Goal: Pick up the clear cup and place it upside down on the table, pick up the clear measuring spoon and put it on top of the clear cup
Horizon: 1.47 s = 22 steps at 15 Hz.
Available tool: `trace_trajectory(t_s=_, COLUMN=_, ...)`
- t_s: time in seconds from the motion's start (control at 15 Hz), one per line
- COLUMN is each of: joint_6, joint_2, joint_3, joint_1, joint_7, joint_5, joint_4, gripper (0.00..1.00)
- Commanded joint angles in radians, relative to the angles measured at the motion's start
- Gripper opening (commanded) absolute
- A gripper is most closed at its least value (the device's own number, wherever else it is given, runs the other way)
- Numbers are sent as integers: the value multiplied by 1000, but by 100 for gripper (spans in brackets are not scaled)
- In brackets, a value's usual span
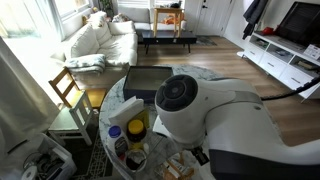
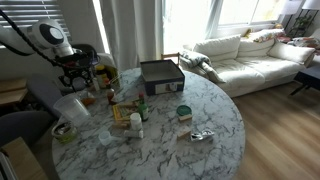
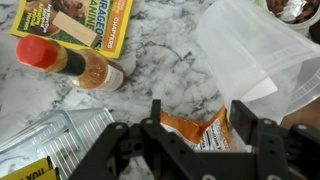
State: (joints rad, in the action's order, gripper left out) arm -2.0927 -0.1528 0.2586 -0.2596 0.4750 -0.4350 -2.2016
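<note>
In the wrist view my gripper [image 3: 200, 112] is open, its two black fingers apart over an orange snack packet [image 3: 190, 128] that lies on the marble table [image 3: 170, 75]. Nothing is held. The clear cup [image 3: 255, 50], a translucent whitish tumbler, sits just up and to the right of the right finger, apart from it. In an exterior view the gripper [image 2: 75, 72] hovers at the table's far left edge, just above the cup [image 2: 70, 106]. I cannot tell which end of the cup is up. A small glinting clear object [image 2: 200, 134], possibly the measuring spoon, lies near the table's front.
A red-capped bottle [image 3: 70, 62] stands beside a yellow-green book [image 3: 75, 20], with a clear plastic container at lower left. The table [image 2: 215, 110] also carries a black box [image 2: 160, 75], a green bottle [image 2: 143, 110], a white bottle [image 2: 108, 125] and a green-lidded jar [image 2: 183, 112]. A yellow-topped jar [image 1: 135, 128] stands near the arm.
</note>
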Motion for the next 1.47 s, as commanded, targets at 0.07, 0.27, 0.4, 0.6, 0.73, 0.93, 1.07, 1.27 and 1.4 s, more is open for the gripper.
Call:
trace_trajectory(t_s=0.07, joint_6=28, joint_2=1, joint_3=-7, joint_1=9, joint_7=-28, joint_5=12, joint_4=17, gripper=100)
trace_trajectory(t_s=0.27, joint_6=109, joint_2=3, joint_3=-19, joint_1=19, joint_7=-82, joint_5=43, joint_4=29, gripper=100)
trace_trajectory(t_s=0.4, joint_6=200, joint_2=-8, joint_3=-26, joint_1=23, joint_7=-140, joint_5=67, joint_4=52, gripper=100)
trace_trajectory(t_s=0.6, joint_6=190, joint_2=0, joint_3=-25, joint_1=26, joint_7=-121, joint_5=55, joint_4=45, gripper=100)
trace_trajectory(t_s=0.73, joint_6=189, joint_2=0, joint_3=-24, joint_1=25, joint_7=-121, joint_5=54, joint_4=47, gripper=100)
trace_trajectory(t_s=0.93, joint_6=189, joint_2=0, joint_3=-23, joint_1=25, joint_7=-121, joint_5=54, joint_4=47, gripper=100)
trace_trajectory(t_s=1.07, joint_6=215, joint_2=5, joint_3=-37, joint_1=28, joint_7=-217, joint_5=61, joint_4=53, gripper=100)
trace_trajectory(t_s=1.27, joint_6=211, joint_2=53, joint_3=-61, joint_1=44, joint_7=-332, joint_5=66, joint_4=40, gripper=100)
trace_trajectory(t_s=1.4, joint_6=201, joint_2=85, joint_3=-80, joint_1=63, joint_7=-389, joint_5=90, joint_4=23, gripper=100)
